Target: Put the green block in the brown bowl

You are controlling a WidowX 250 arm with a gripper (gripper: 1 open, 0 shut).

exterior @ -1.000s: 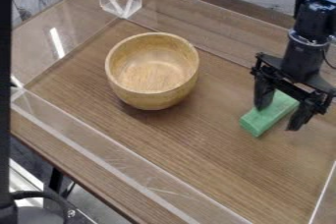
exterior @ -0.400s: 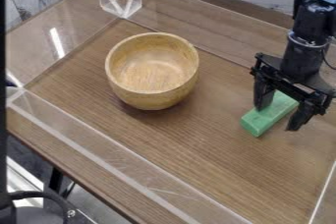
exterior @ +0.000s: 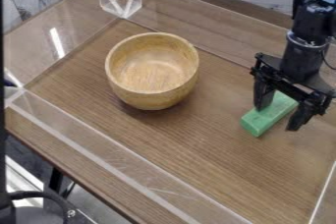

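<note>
Camera view: my gripper (exterior: 289, 106) points down, jaws wide, straddling the green block (exterior: 268, 117) — placed to close on it; brown bowl (exterior: 152, 69) sits empty, well apart.

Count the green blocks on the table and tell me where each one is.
1. The green block lies flat on the wooden table at the right, between the open gripper's fingers, well clear of the brown bowl. Nothing seems hidden.

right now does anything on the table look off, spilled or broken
Nothing stands out. The brown bowl sits upright and empty, the green block lies flat on the wooden table, with the open gripper over it.
</note>
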